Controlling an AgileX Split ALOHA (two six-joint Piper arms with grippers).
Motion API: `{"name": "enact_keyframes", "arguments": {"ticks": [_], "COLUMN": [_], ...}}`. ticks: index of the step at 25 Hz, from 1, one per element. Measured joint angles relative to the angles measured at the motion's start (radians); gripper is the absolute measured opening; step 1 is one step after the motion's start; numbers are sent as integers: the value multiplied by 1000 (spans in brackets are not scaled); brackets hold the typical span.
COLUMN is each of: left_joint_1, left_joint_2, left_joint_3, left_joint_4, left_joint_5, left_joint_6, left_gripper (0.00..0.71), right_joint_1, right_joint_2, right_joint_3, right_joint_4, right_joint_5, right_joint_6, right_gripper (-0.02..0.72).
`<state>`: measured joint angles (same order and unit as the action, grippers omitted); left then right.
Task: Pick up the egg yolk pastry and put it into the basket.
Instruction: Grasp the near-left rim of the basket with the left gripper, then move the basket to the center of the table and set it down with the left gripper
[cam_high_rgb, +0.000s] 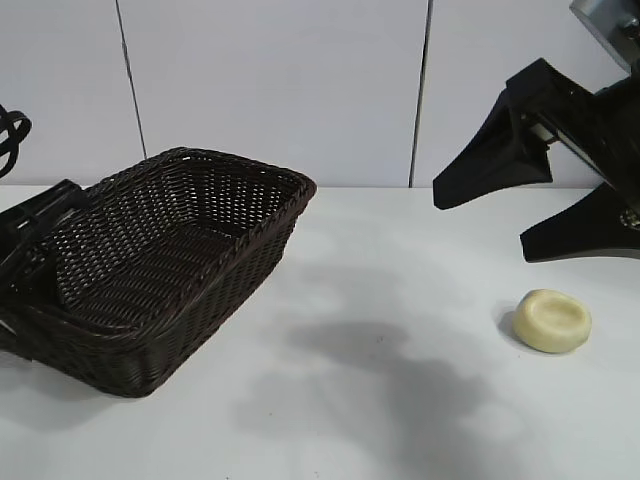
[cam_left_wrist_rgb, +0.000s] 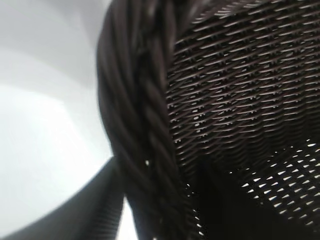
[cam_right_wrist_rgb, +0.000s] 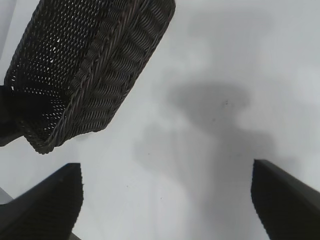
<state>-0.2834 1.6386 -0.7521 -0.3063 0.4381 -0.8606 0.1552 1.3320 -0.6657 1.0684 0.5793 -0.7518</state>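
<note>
- White tabletop, pale panelled wall behind.
- Basket: left of frame; left tool at its rim, finger state cannot be told.
- Egg yolk pastry: lower right, on tabletop.
- Right tool: upper right, fingers apart, above pastry.

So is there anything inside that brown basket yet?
Nothing shows on the woven floor of the basket. The pastry lies out on the table. The basket's near wall hides the front strip of its floor, and the left claw covers its left end.
</note>
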Motion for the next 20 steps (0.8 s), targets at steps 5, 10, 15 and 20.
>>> {"name": "enact_keyframes", "arguments": {"ticks": [5,10,15,20], "left_joint_1": [-1,-1,0,0], "left_joint_2": [0,0,0,6], "left_joint_3": [0,-2,-74,-194], "left_joint_4": [-4,-3,8,45], "left_joint_5": [-7,5,82,187], "left_joint_6": [-5,-23,-19,53], "left_gripper": [97,97,97,97], "right_joint_1": [0,0,0,0], "right_joint_2": [0,0,0,0], "right_joint_3": [0,0,0,0], "right_joint_4": [-1,-1,-2,-2], "right_joint_5": [0,1,1,1], "right_joint_6": [0,0,0,0], "right_gripper": [654,654,654,654]}}
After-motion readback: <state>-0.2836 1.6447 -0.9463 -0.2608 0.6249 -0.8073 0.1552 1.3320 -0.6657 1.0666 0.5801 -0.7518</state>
